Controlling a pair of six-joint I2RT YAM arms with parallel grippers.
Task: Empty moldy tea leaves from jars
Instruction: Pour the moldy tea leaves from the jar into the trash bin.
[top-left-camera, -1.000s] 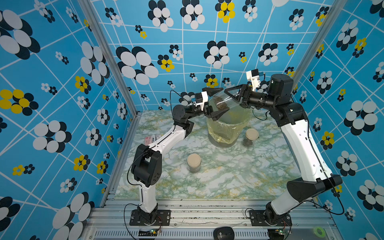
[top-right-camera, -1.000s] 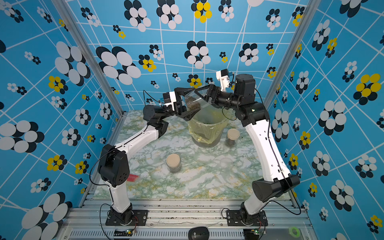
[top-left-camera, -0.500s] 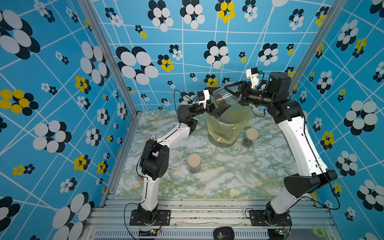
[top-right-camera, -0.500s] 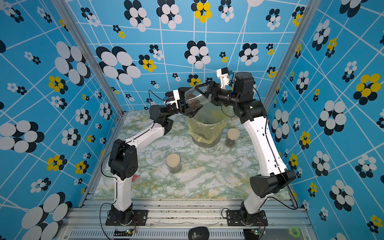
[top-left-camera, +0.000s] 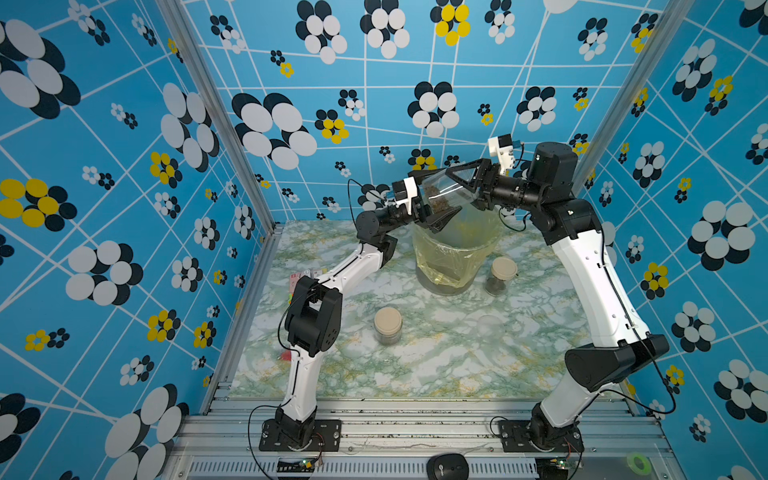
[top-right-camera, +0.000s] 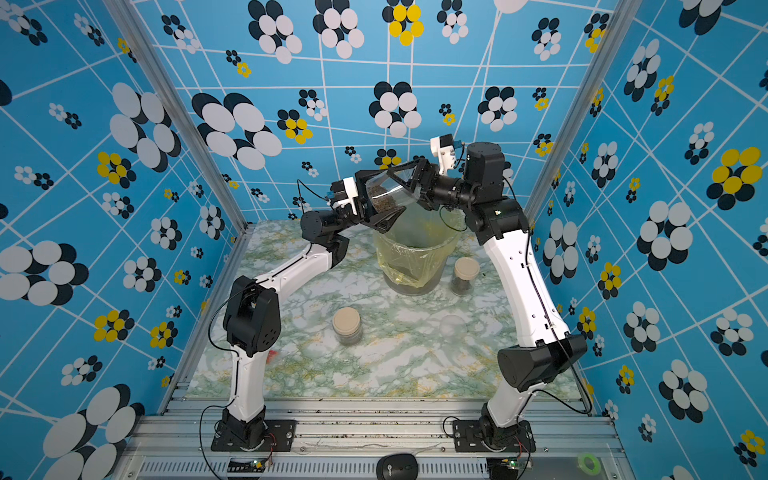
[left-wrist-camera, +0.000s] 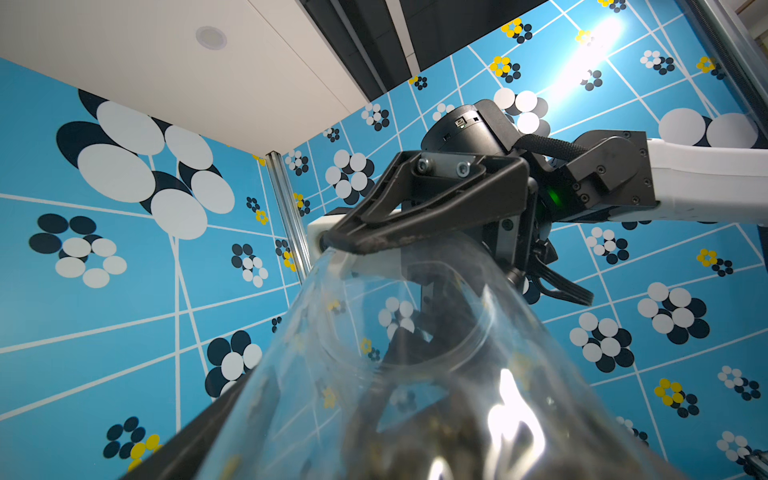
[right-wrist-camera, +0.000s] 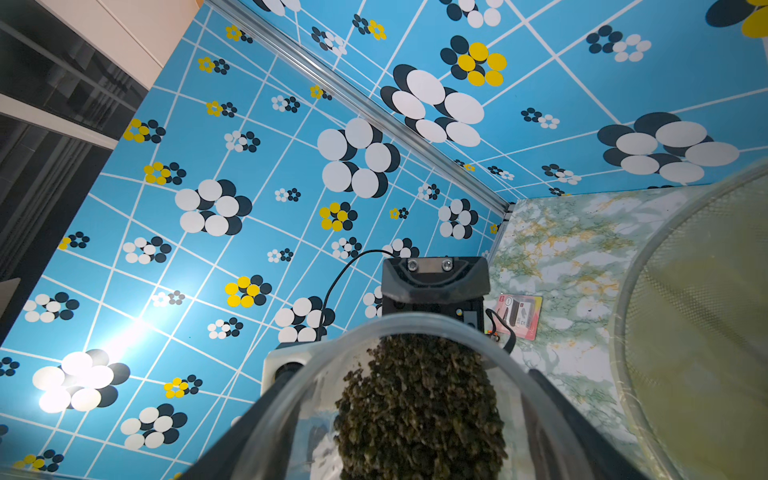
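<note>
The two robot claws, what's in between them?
A clear jar of dark tea leaves, tipped on its side. Both top views show it between the left gripper and right gripper.

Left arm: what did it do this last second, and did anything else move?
The left arm swung its elbow up and inward, so its lower link stands straighter; the left gripper stayed at the base of the jar. Nothing visibly taken or released. The right gripper still holds the tilted jar over the bin; the two lidded jars and loose lid lie unmoved.

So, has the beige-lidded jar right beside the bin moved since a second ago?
No. The beige-lidded jar stands at the same spot beside the yellow-lined bin.
</note>
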